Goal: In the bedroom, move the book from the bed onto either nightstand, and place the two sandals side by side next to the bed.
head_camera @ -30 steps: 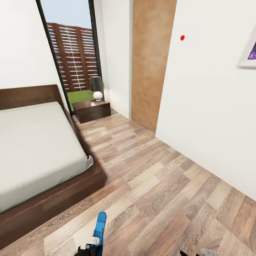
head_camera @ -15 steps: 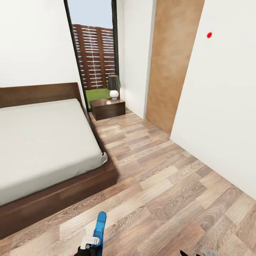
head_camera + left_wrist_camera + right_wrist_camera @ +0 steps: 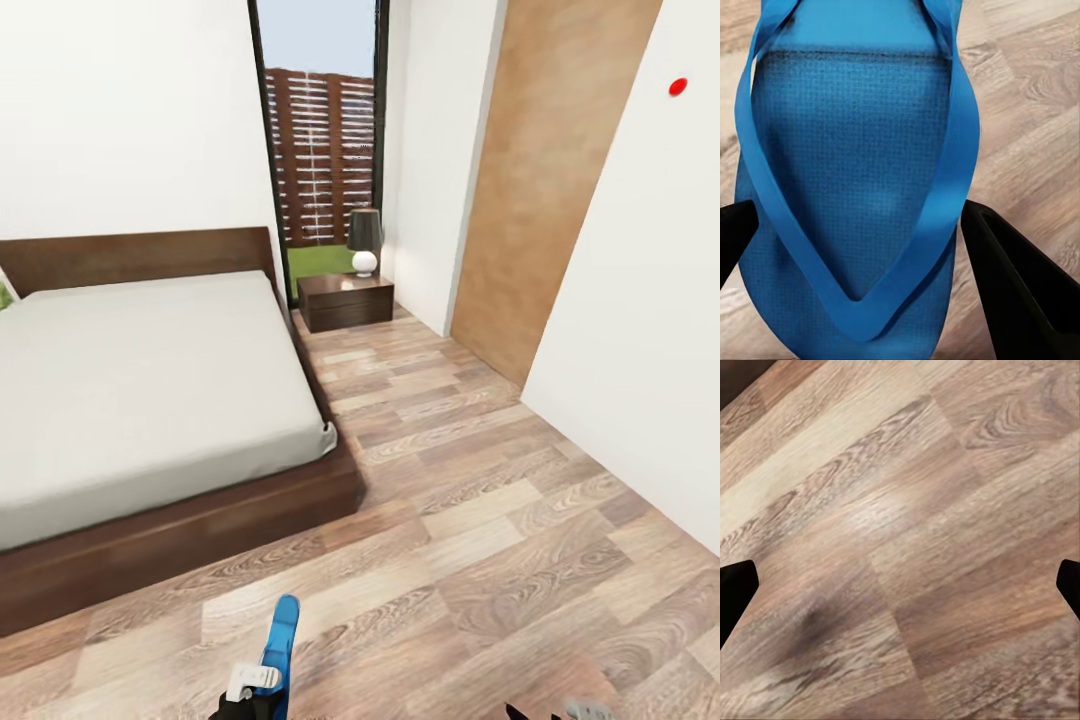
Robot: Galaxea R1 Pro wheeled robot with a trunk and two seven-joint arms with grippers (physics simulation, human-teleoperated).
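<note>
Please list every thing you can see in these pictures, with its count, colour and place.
sandal: one, bright blue, held between the left gripper's fingers, above the floor.
bed: one, dark-brown frame, pale-grey mattress, at the left.
nightstand: one, dark brown, beside the bed's head, before the window.
lamp: one, dark shade, white base, on the nightstand.
window: one, dark-framed, tall, far wall.
floor: light wood planks.
left gripper: black fingers, shut on the sandal.
right gripper: black fingertips wide apart, over bare floor.

You're looking at wood-plank floor (image 3: 907, 532). Your right gripper (image 3: 900, 585) has its fingertips (image 3: 735, 592) spread wide, empty between.
</note>
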